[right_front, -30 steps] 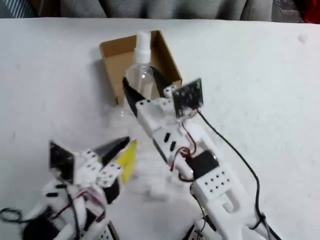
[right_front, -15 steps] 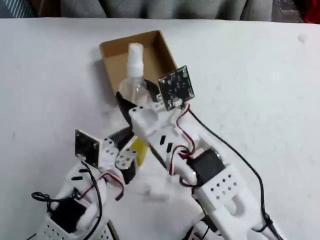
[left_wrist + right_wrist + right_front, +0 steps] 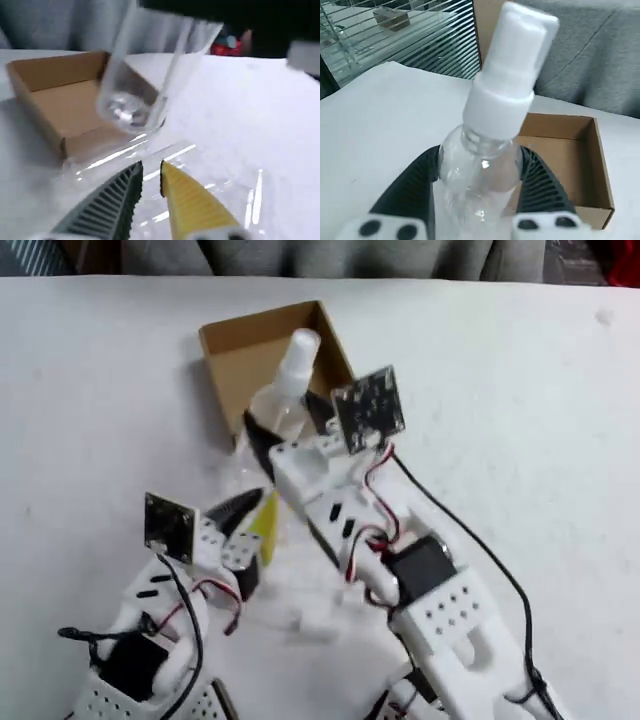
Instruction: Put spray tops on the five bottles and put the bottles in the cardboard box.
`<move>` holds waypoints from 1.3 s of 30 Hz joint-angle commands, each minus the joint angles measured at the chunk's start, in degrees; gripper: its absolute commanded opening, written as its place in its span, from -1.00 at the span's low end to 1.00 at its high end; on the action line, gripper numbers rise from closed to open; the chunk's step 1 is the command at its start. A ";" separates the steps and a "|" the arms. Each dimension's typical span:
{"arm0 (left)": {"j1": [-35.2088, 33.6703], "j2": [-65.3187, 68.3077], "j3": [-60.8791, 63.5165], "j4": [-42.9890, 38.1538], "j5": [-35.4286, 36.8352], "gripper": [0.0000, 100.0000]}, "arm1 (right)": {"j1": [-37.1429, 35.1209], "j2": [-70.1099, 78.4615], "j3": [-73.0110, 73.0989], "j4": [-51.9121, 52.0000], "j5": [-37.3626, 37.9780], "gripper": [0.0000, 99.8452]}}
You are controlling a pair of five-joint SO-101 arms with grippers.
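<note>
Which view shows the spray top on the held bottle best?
Right wrist view: the spray top is close and whole, seated on the bottle. High view has it small, tilted over the cardboard box. Left wrist view gives the bottle's clear lower body.

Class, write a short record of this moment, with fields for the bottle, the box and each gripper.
Bottle: clear, white spray top fitted, tilted, held off the table beside the box's near wall
Box: cardboard, open-topped, on the table
Right gripper: black fingers shut on the bottle
Left gripper: low before the box, fingers a narrow gap apart, holding nothing
</note>
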 commanded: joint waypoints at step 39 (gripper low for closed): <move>-35.12 -0.48 10.46 0.44 -6.95 -0.86 | 16.66 70.99 -48.62 -31.43 8.79 -0.97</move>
